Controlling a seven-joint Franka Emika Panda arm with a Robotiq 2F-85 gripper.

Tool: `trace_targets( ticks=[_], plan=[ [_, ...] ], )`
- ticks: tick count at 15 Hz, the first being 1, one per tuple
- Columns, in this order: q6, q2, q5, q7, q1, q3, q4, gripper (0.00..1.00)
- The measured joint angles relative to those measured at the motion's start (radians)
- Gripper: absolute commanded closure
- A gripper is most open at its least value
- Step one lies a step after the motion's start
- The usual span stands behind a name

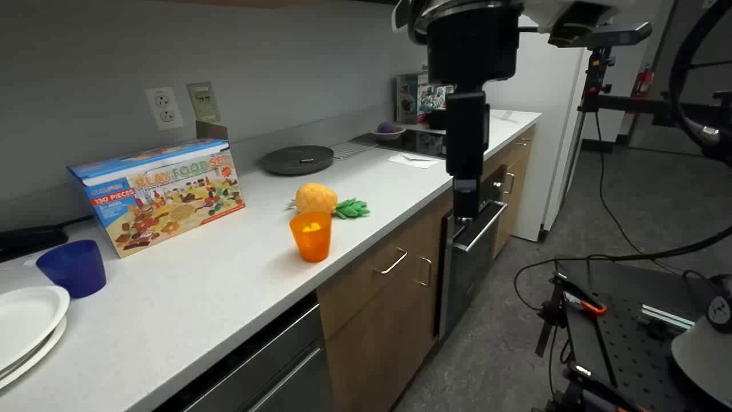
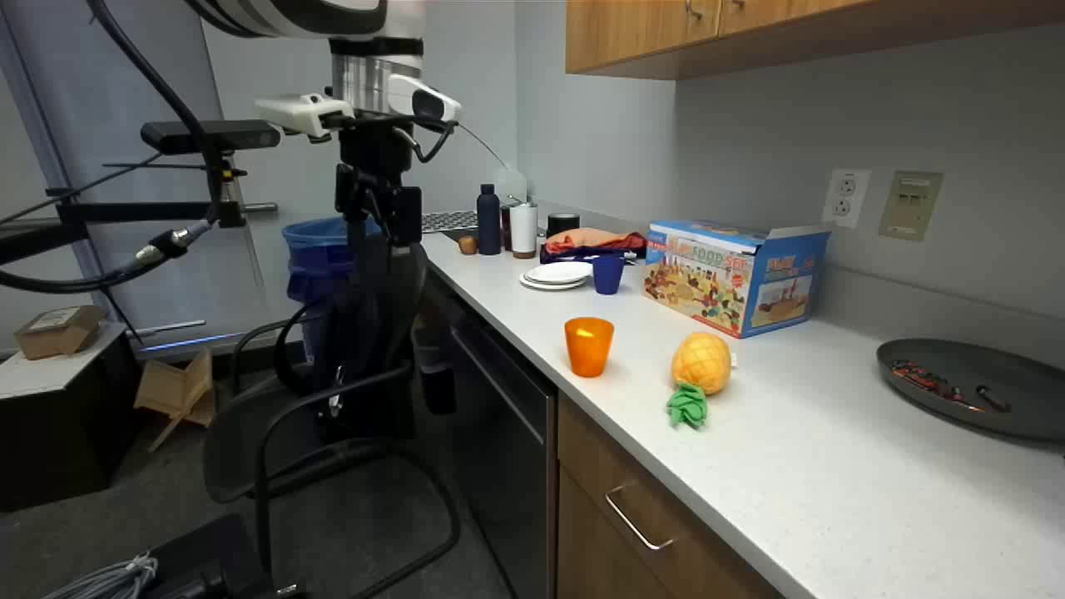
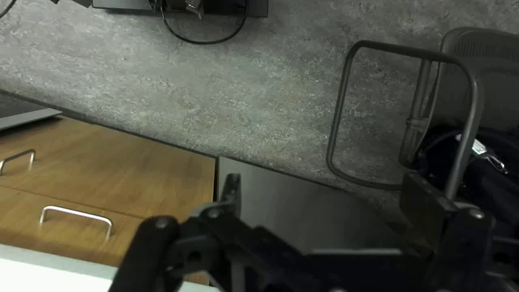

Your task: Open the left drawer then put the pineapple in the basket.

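Plainly, both halves of this job, the opening and the transfer, are waiting to be done, and I am not making out a basket in any view. Going left to right in an exterior view, I am seeing the pineapple [image 1: 314, 199] lying on the counter [image 1: 200, 309], its green leaves [image 1: 353, 209] pointing toward three o'clock and the orange cup [image 1: 313, 243] standing near it at six o'clock; next, the left drawer [image 1: 360, 283] is sitting shut; then my gripper [image 1: 466, 209] is hanging out in front of the counter, the pineapple lying at nine o'clock from it, well apart. In the wrist view, the drawer's bar handle [image 3: 77, 212] is showing at nine o'clock from the fingers [image 3: 232, 190], also well apart; the fingers themselves are standing spread wide, gripping nothing.
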Motion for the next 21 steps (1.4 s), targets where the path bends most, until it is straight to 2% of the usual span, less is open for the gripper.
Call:
trace_targets(
  ticks=[15, 21],
  plan=[
    [0.001, 0.001, 0.0, 0.0, -0.001, -0.001, -0.001, 0.0],
    [0.056, 0.007, -0.001, 0.002, -0.057, -0.057, -0.016, 0.0]
  ],
)
